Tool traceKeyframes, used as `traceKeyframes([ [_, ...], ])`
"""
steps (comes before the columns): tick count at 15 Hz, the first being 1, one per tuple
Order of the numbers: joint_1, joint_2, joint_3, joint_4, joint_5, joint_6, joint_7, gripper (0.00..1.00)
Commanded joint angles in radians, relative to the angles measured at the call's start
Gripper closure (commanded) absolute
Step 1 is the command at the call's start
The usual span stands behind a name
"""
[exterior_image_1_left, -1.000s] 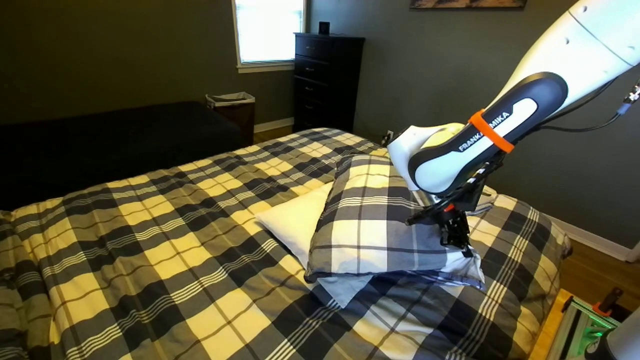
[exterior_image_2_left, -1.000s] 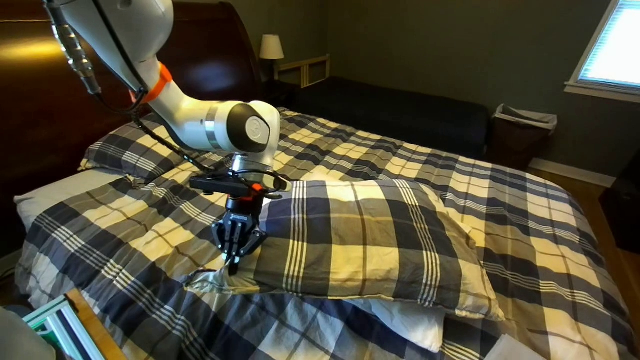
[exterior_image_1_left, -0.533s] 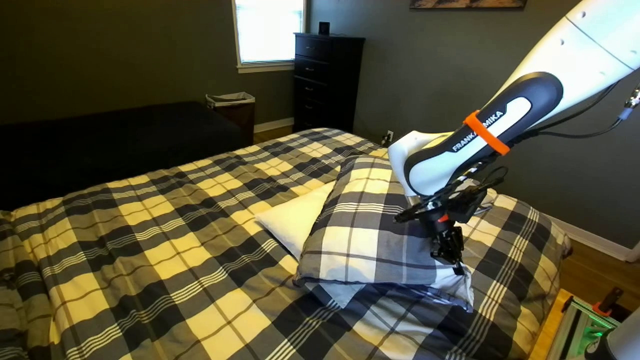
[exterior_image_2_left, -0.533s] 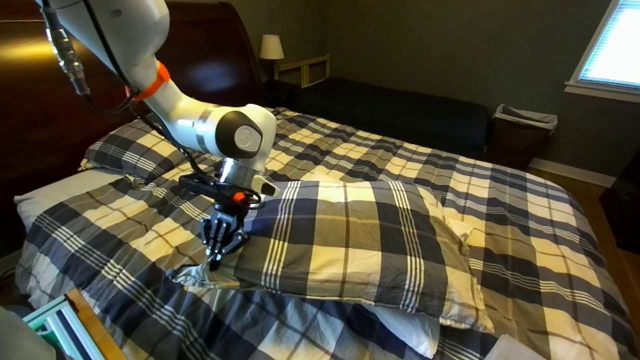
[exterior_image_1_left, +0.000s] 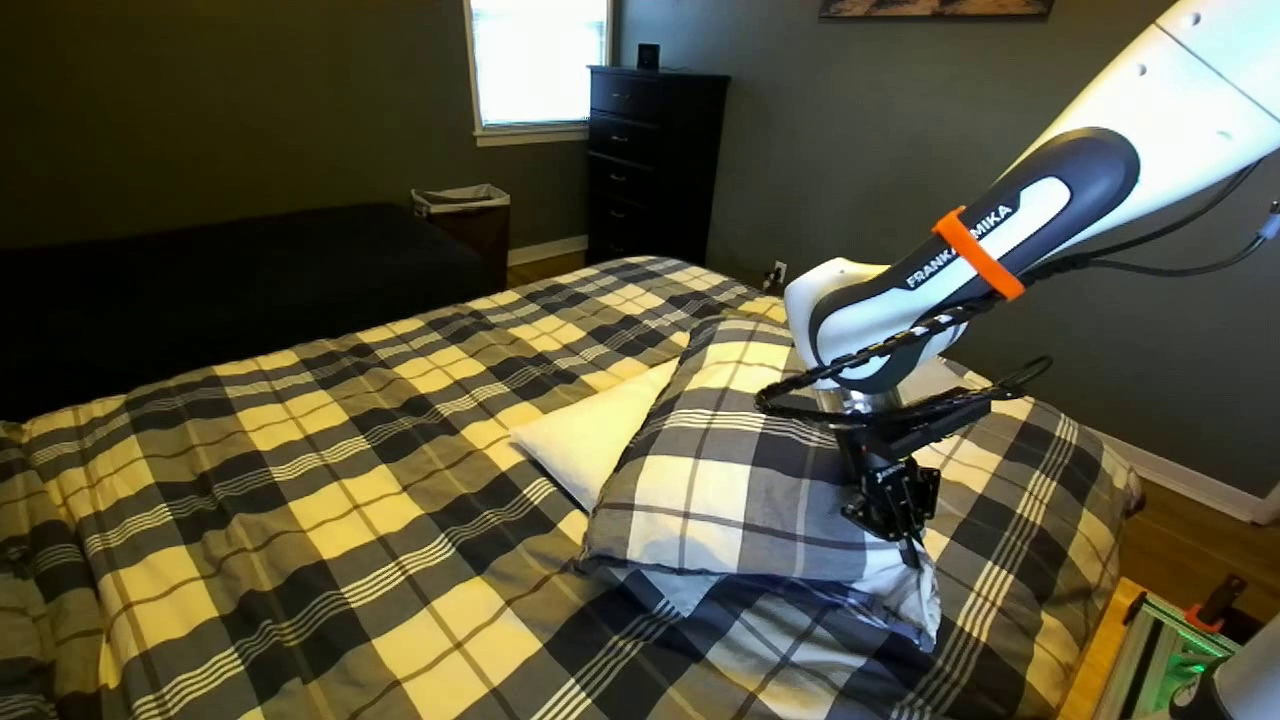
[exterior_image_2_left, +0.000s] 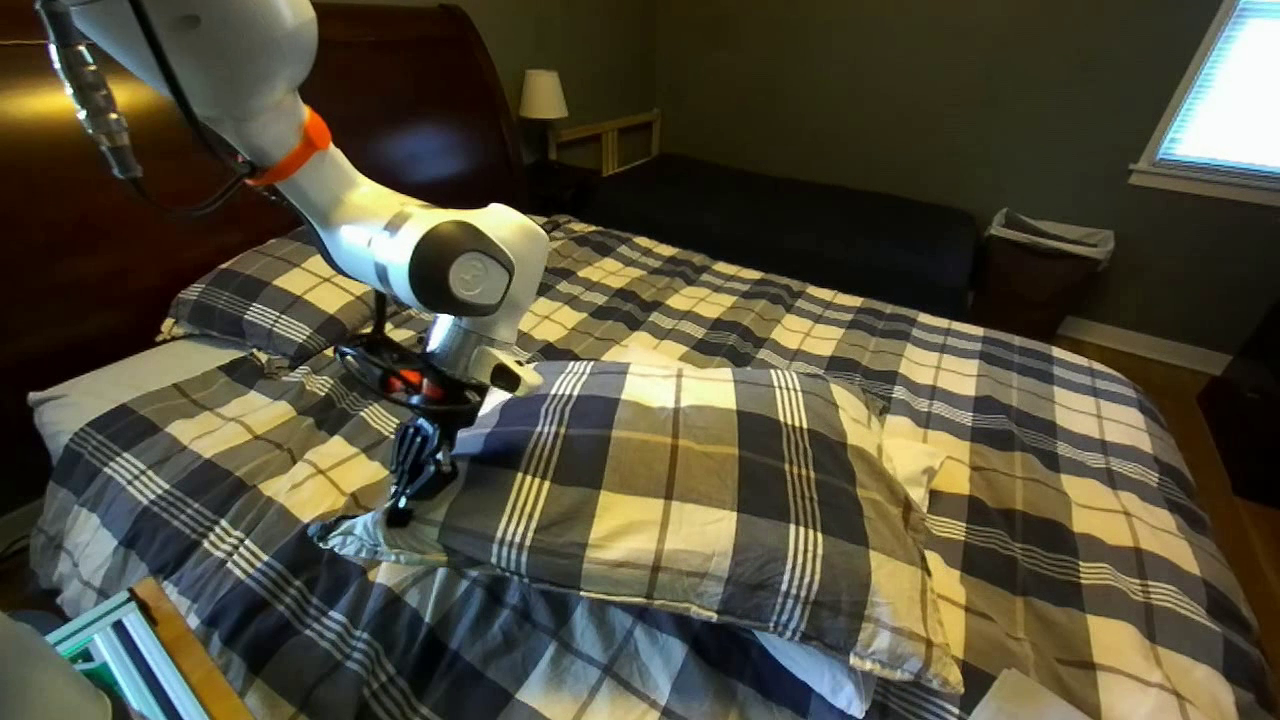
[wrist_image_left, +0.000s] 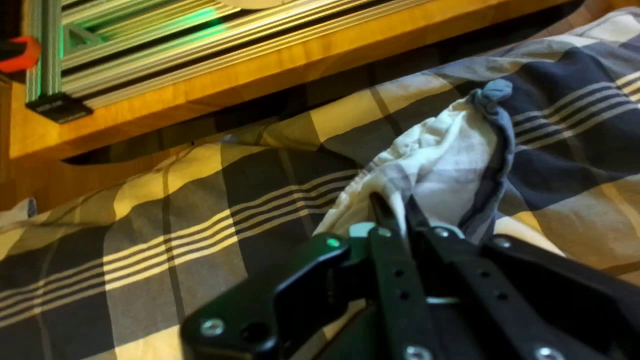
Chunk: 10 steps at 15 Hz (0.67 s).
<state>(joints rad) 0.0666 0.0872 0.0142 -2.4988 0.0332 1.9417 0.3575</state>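
A plaid pillow (exterior_image_2_left: 690, 500), checked in navy, grey, white and cream, lies on the bed toward the near side in an exterior view, its long sides running left to right. The end effector (exterior_image_2_left: 398, 512) pinches it by the cloth at its left near corner there. In the wrist view the fingers (wrist_image_left: 392, 260) stand almost together with a fold of the cloth between them, and the slack corner, pale with a dark seam, pokes out past the tips. Whether that corner touches the bed is hard to tell.

Beneath the plaid pillow lies a white pillow (exterior_image_1_left: 600, 435), showing on the left in an exterior view, where it rests on the checked bedcover (exterior_image_1_left: 300, 480). The white robot arm (exterior_image_1_left: 1050, 190), banded with an orange strap (exterior_image_1_left: 980, 255), reaches in from the right in that view.

Farther out, a pillow in matching plaid (exterior_image_2_left: 270, 300) sits on the left near the dark wooden headboard (exterior_image_2_left: 430, 130). An aluminium frame (wrist_image_left: 240, 42) rests on a wooden board (wrist_image_left: 250, 77) beside the bed. On the far side are a lamp (exterior_image_2_left: 543, 95), a dark-covered bed (exterior_image_2_left: 800, 215) and a lined hamper (exterior_image_2_left: 1045, 255); a black dresser (exterior_image_1_left: 655, 160) stands right of the window (exterior_image_1_left: 540, 65) in an exterior view.
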Motion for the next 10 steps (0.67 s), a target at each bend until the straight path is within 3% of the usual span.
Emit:
traceKeyframes([
  [1,0.018,-0.102,0.027,-0.090,0.076,0.000,0.180,0.98],
  [7,0.036,-0.176,0.077,-0.153,0.032,-0.016,0.344,0.98],
  [10,0.045,-0.210,0.101,-0.186,0.061,-0.003,0.392,0.98],
])
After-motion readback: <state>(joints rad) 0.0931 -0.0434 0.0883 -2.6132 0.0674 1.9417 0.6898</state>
